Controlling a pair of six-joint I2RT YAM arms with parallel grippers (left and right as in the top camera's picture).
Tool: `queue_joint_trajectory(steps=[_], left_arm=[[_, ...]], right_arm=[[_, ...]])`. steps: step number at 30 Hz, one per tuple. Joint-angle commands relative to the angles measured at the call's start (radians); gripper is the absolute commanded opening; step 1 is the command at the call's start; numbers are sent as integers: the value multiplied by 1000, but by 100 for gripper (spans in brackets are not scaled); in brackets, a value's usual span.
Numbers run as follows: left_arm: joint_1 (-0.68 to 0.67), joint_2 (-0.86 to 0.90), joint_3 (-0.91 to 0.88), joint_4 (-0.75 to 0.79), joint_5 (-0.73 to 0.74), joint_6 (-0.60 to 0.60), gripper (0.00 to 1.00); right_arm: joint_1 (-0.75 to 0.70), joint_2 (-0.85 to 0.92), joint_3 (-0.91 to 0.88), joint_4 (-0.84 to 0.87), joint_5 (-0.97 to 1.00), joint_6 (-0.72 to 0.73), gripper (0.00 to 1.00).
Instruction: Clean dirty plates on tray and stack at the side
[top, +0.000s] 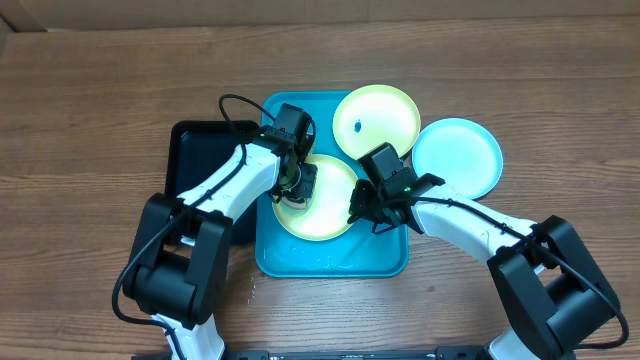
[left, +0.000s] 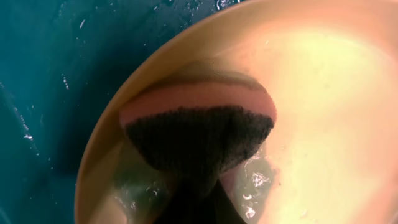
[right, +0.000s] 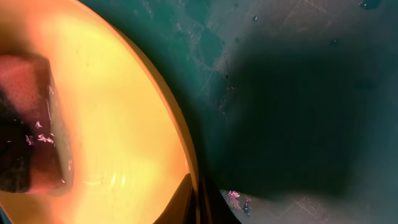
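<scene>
Resting wet on the turquoise tray (top: 330, 262), pale yellow-green plate (top: 328, 215), left end effector (top: 295, 192) clamped on a pink-and-dark sponge (left: 199, 134) pressed to it, right end effector (top: 358, 212) pinching its rim, speckled yellow-green plate (top: 376, 122) overlapping tray's far corner, cyan plate (top: 457, 157) on bench (top: 90, 110).

Brown wood-grain table (top: 80, 100) — soft, even light

One plate (top: 325, 215) in the tray (top: 300, 262), second plate (top: 380, 120) seemingly overlapping its far rim, third plate (top: 458, 155) beside on the tabletop (top: 100, 100).
</scene>
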Motion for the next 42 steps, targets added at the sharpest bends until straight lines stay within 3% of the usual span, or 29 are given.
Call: queue_joint_trajectory(steps=[1,7,12,17,20,29,42], left_arm=[[0,63,-6,17,77,40,4],[1,80,2,-5,426,202,4],[15,17,94,-100,503,206,4],[15,-90,175,-146,439,203,4],[11,-130,182,-158,306,146,4],[12,-76,119,-183,5,51,4],[12,125,106,-196,33,-19,4]], right_arm=[[4,-10,8,5,11,-7,4],[5,-10,8,5,10,-6,4],[5,-10,8,5,10,-6,4],[5,-10,8,5,10,-6,4],[5,-10,8,5,10,-6,4],[5,-10,8,5,10,-6,4],[5,-10,8,5,10,-6,4]])
